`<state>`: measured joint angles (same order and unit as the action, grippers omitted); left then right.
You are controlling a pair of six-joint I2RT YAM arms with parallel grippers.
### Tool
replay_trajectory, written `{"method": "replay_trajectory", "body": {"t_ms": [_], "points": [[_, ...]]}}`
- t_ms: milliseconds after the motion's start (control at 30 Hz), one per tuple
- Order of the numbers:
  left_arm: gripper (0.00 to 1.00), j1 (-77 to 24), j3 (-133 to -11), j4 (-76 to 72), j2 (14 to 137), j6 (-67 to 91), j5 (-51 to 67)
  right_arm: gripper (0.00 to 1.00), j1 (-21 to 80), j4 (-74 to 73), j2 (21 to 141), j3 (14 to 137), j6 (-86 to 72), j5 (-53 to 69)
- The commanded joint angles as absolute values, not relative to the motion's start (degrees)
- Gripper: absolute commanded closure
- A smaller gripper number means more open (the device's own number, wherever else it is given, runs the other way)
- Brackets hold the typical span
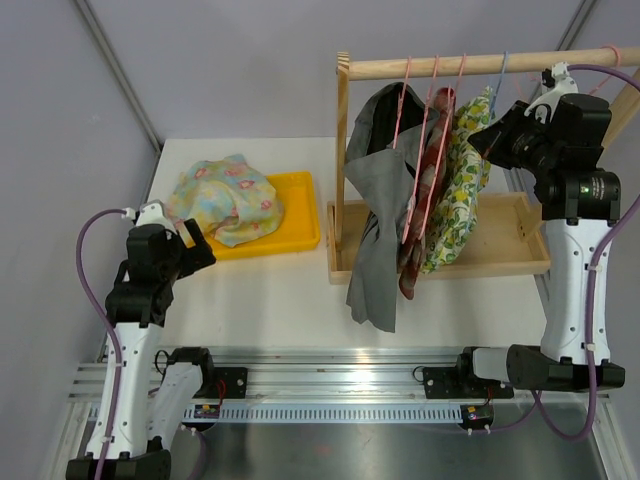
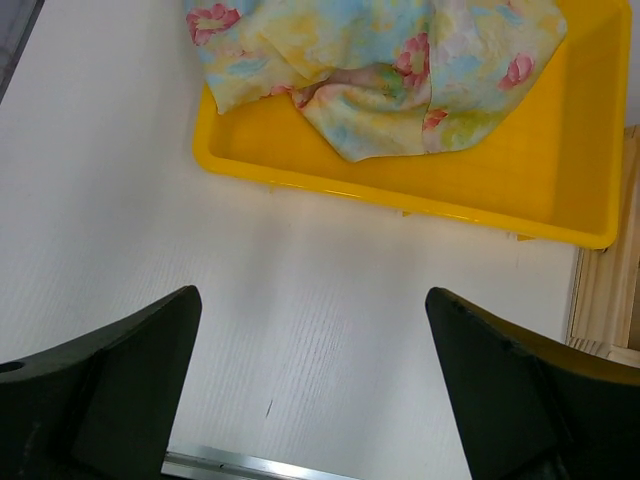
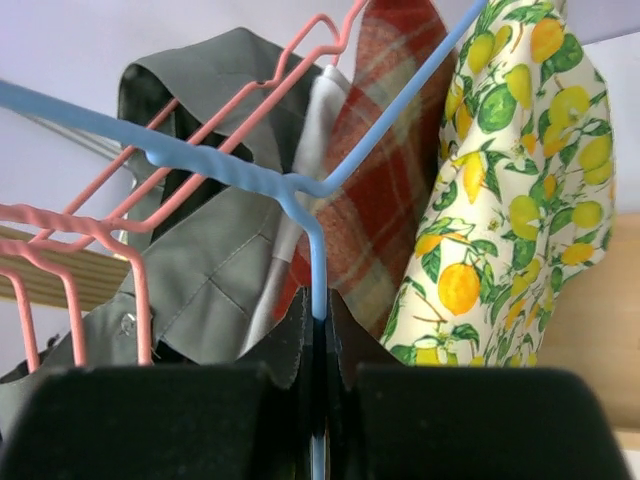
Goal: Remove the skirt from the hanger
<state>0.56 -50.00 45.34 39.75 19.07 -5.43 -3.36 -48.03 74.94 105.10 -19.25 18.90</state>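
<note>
A lemon-print skirt hangs on a blue hanger near the middle of the wooden rail. My right gripper is up at the rail, shut on the blue hanger's wire. In the right wrist view its fingertips pinch the hanger's stem, with the skirt just to the right. My left gripper is open and empty, well above the table beside the yellow tray. In the left wrist view only bare table lies between its fingers.
A red plaid garment and a grey garment hang on pink hangers left of the skirt. The rack stands on a wooden base tray. A yellow tray holds a floral cloth.
</note>
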Motion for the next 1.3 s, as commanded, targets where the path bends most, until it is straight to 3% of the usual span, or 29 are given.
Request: {"method": "replay_trajectory", "body": {"t_ms": [0, 200, 300, 467, 600, 767, 1067, 1267], "points": [[0.01, 0.35, -51.14, 42.01, 39.72, 18.90, -6.15, 1.00, -3.08, -49.73, 73.30, 111.68, -16.18, 14.94], [0.01, -3.77, -61.50, 40.52, 42.97, 17.93, -4.22, 1.00, -3.08, -57.29, 75.76, 128.89, -15.20, 14.77], [0.01, -8.50, -74.32, 41.04, 48.76, 16.88, -3.34, 1.00, -3.08, -58.45, 74.02, 131.66, -16.78, 14.77], [0.01, -20.19, -100.56, 42.28, 60.96, 14.24, 6.58, 1.00, -3.08, -59.24, 68.48, 126.75, -18.98, 15.55], [0.01, -34.32, -109.23, 37.81, 65.74, 14.68, 17.03, 1.00, -3.08, -55.65, 59.54, 115.36, -24.32, 19.06], [0.01, -49.00, -102.76, 22.52, 66.62, 15.12, 26.63, 1.00, -3.08, -49.40, 49.41, 106.36, -31.01, 27.93], [0.01, -70.63, -94.67, 13.64, 73.82, 10.28, 18.11, 1.00, -3.08, -49.57, 43.51, 110.21, -33.49, 34.80], [0.01, -78.91, -94.82, 6.94, 79.79, 9.05, 12.57, 1.00, -3.08, -48.52, 41.66, 110.57, -34.80, 37.00]]}}
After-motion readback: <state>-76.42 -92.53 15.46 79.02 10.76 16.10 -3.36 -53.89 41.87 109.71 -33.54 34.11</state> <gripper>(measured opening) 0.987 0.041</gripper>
